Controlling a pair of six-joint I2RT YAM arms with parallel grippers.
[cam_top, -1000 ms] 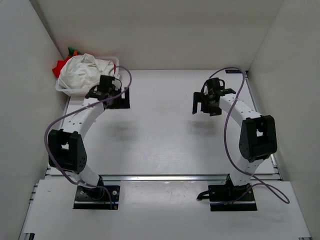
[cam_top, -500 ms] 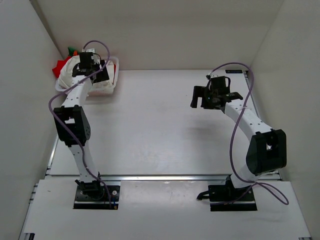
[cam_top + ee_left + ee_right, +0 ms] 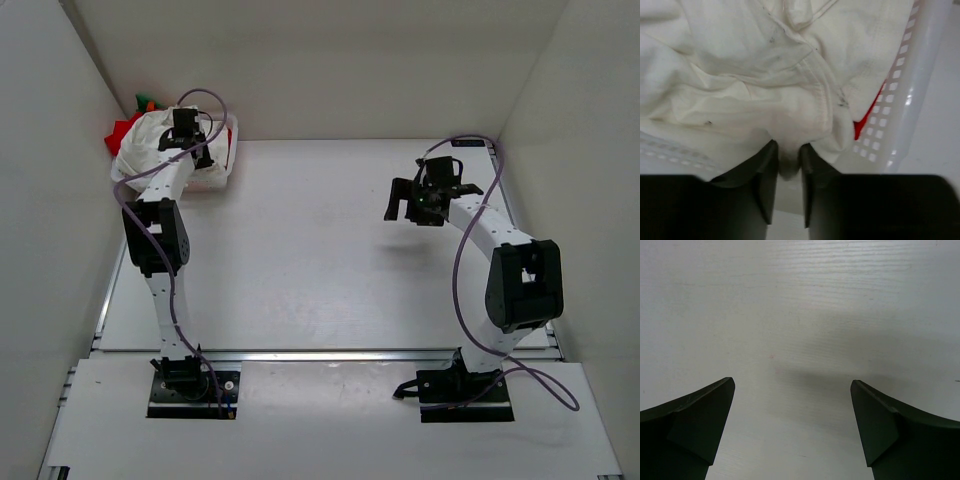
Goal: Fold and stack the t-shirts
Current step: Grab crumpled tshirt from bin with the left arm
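Note:
A crumpled white t-shirt (image 3: 150,142) fills the white lattice basket (image 3: 229,160) at the table's far left corner. Behind it, red cloth (image 3: 121,132) and a bit of green cloth (image 3: 143,100) poke out. My left gripper (image 3: 186,138) reaches into the basket. In the left wrist view its jaws (image 3: 788,150) stand close together with a fold of the white t-shirt (image 3: 740,75) pinched between them. Red cloth (image 3: 867,120) shows against the basket wall (image 3: 910,100). My right gripper (image 3: 408,212) hangs open above bare table, right of centre, with nothing between its fingers (image 3: 792,385).
White walls enclose the table on the left, back and right. The basket stands tight in the back left corner against the left wall. A metal rail runs along the near edge by the arm bases (image 3: 330,355).
My left arm swung from the table beside the basket up and into it, and its jaws closed from wide open onto the white cloth. The right gripper shifted only slightly and stayed open.

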